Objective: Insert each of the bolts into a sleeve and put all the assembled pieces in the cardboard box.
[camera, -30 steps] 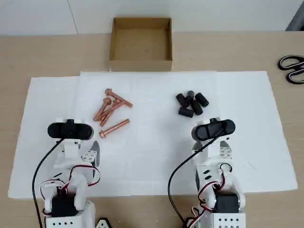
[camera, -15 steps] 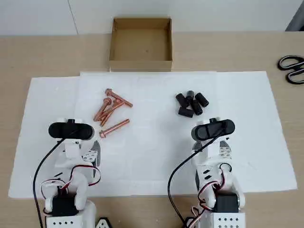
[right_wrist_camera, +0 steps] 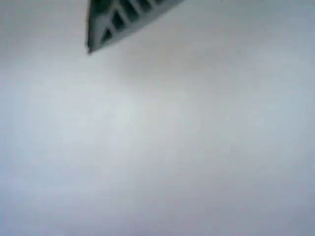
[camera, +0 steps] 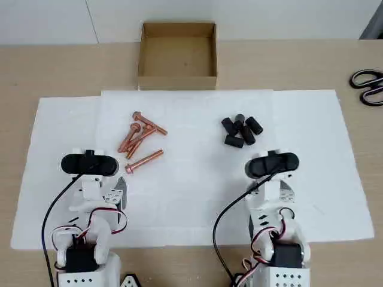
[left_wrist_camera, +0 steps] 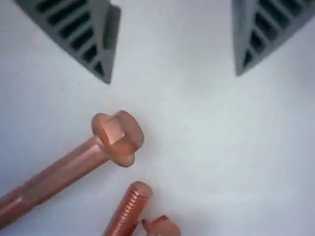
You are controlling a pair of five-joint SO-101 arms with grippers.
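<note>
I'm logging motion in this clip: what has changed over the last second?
The right arm shifted slightly to its right and back toward its base. Nothing was grasped or released. The left gripper stayed open near the lone bolt, and the bolts, sleeves and cardboard box lie as before.

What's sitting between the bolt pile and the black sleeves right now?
Nothing. In the high view, the stretch between the bolts and the sleeves is bare white sheet.
</note>
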